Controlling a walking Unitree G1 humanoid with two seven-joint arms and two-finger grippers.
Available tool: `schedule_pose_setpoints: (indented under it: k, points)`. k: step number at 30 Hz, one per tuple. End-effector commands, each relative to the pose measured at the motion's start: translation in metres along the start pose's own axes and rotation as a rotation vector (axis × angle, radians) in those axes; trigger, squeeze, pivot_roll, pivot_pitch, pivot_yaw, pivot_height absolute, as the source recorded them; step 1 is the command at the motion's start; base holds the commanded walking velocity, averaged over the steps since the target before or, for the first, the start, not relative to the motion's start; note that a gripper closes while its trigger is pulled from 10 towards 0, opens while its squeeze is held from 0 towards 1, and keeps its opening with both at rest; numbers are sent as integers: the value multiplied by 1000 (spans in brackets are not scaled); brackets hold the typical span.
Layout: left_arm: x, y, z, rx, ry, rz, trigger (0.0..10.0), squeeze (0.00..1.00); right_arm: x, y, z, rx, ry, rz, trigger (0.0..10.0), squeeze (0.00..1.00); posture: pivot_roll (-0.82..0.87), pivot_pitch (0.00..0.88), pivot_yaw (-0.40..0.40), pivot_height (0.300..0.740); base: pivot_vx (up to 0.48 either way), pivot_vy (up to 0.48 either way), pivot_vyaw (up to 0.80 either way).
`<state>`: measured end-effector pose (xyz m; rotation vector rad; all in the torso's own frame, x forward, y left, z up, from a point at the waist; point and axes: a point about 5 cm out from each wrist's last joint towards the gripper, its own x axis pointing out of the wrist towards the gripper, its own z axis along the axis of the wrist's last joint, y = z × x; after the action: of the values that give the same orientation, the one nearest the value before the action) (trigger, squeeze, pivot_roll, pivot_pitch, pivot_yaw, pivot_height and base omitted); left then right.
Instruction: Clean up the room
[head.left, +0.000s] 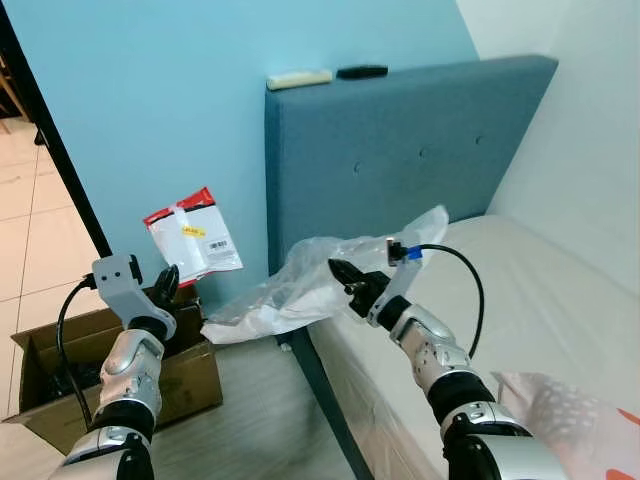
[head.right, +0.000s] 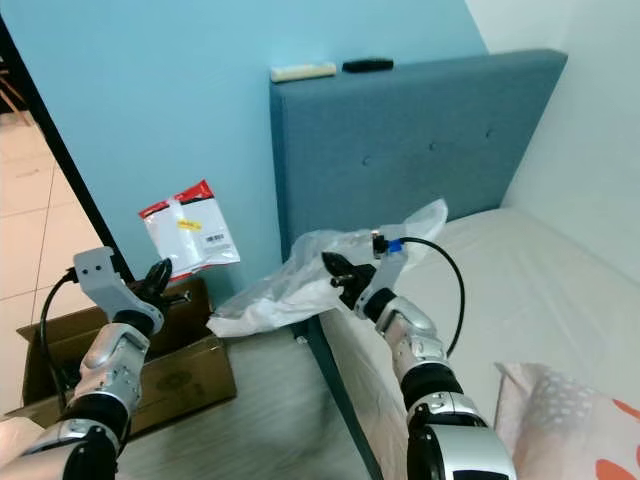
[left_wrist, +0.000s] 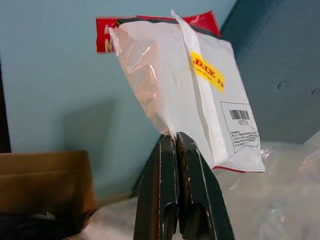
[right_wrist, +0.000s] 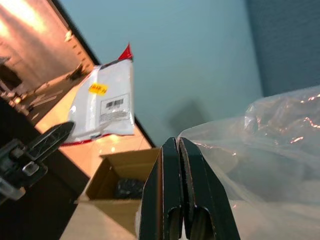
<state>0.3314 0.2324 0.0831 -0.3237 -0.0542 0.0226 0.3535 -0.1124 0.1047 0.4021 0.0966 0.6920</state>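
Both pieces of rubbish look v. light and floppy, nothing stiff or breakable. The left gripper has its jaws pressed together on the bottom edge of the red-and-white packet, which stands up from the pinch w/o sagging much, above the cardboard box at abt 8 o'clock from the headboard. Thin film, prob. slippery; a corner or seam is the place to hold it, as now.

The right gripper also has jaws squeezed shut, pinching the clear plastic bag, which droops off the bed edge toward the floor at 7 o'clock of the jaws. It'll crumple and trail; I'd judge a bunched fistful safer than one thin fold.

Hard to tell: what's dark inside the box, how much bag is really caught btwn the jaws, what the two small items on top of the headboard are. A patterned pillow is cut off at the 5 o'clock corner.
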Motion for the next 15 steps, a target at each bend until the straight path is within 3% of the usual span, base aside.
schedule_pose_setpoints:
  k: [1,6,9,11,15]
  points:
    - [-5,6,-4,8,14,22,10000,0,0,1,0,-11,8,12,10000,0,39,0,-65,719,0,0,769]
    - [-5,7,-3,20,6,32,10000,0,1,0,6,-27,-10,13,10000,0,46,0,-68,719,0,0,769]
    - [-6,8,-2,27,3,37,10000,0,3,-1,22,-18,-88,18,10000,0,46,0,-67,719,0,0,765]
    - [-6,9,-2,31,3,42,10000,0,5,0,44,-10,-180,44,10000,0,45,0,-66,719,0,0,763]
    - [-6,9,-2,32,3,42,10000,0,7,2,58,-14,-225,62,10000,0,46,0,-67,719,0,0,763]
